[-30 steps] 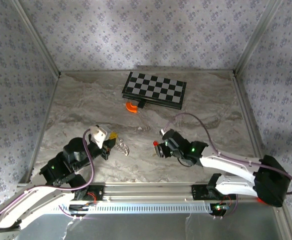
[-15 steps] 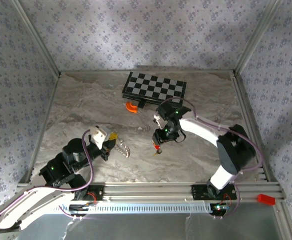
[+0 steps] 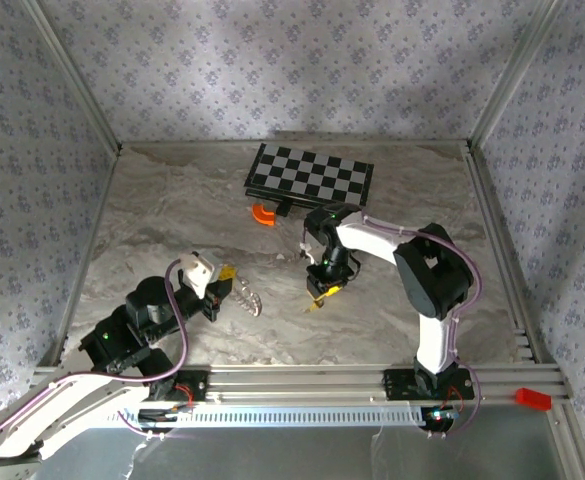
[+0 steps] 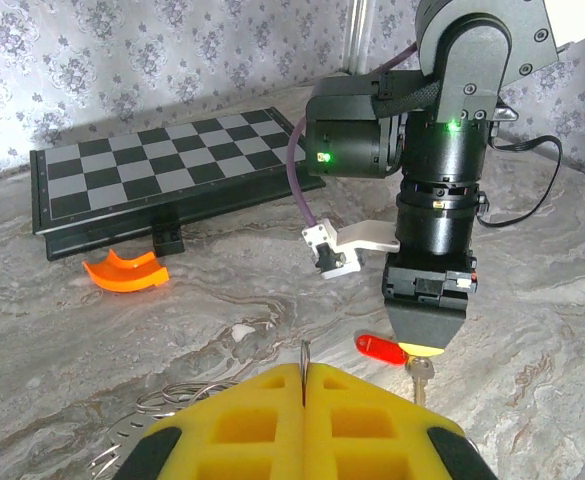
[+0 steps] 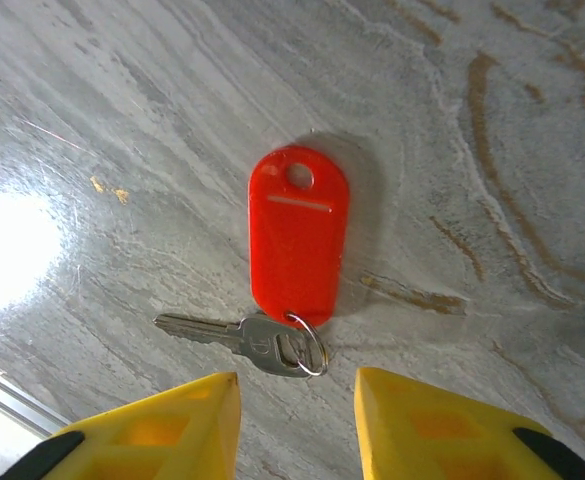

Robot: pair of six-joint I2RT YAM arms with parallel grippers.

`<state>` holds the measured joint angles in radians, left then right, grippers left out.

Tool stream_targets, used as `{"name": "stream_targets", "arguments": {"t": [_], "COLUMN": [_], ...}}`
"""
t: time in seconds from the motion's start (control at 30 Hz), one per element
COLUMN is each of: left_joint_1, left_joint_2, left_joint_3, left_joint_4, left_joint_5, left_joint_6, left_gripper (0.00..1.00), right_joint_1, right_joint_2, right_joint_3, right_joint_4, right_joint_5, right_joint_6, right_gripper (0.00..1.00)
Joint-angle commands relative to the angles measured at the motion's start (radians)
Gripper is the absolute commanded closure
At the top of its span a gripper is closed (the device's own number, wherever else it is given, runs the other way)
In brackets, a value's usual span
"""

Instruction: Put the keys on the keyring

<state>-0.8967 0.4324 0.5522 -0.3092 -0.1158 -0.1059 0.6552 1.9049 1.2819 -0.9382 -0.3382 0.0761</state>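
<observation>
The red-headed key (image 5: 297, 235) lies flat on the marble table (image 3: 172, 210), its silver blade (image 5: 234, 336) joined by a small split ring. My right gripper (image 5: 297, 420) hangs open just above it, pointing down, yellow fingers (image 5: 442, 425) on either side of the blade end. From the left wrist view, the red-headed key (image 4: 382, 348) sits under the right gripper (image 4: 427, 335). My left gripper (image 4: 303, 385) is shut on the thin silver keyring (image 4: 303, 358), held edge-on. The silver keys (image 4: 167, 400) hang at its lower left. From above, the left gripper (image 3: 227, 283) holds the silver keys (image 3: 249, 297) high over the table.
A black-and-white chessboard (image 3: 310, 178) lies at the back of the table, with an orange curved piece (image 3: 263, 213) in front of it. Patterned walls and metal posts close in the table on three sides.
The right arm has swung from a low stretch on the right to an upright pose over the table's middle. Its gripper now points down over the red-headed key. The left arm has stayed put.
</observation>
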Motion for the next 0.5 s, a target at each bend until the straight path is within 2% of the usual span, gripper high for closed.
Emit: {"name": "stream_targets", "arguments": {"t": [0.0, 0.47], "left_joint_1": [0.002, 0.001], "left_joint_2": [0.005, 0.000], "left_joint_3": [-0.002, -0.005], "left_joint_4": [0.061, 0.051], "left_joint_5": [0.019, 0.015], "left_joint_6": [0.006, -0.009], "left_gripper": [1.00, 1.00], "right_joint_1": [0.003, 0.002], "right_joint_2": [0.016, 0.048], "right_joint_3": [-0.011, -0.037], "right_joint_4": [-0.015, 0.051], "right_joint_5": [-0.022, -0.044], "right_joint_6": [-0.027, -0.018], "right_gripper": [0.66, 0.79]}}
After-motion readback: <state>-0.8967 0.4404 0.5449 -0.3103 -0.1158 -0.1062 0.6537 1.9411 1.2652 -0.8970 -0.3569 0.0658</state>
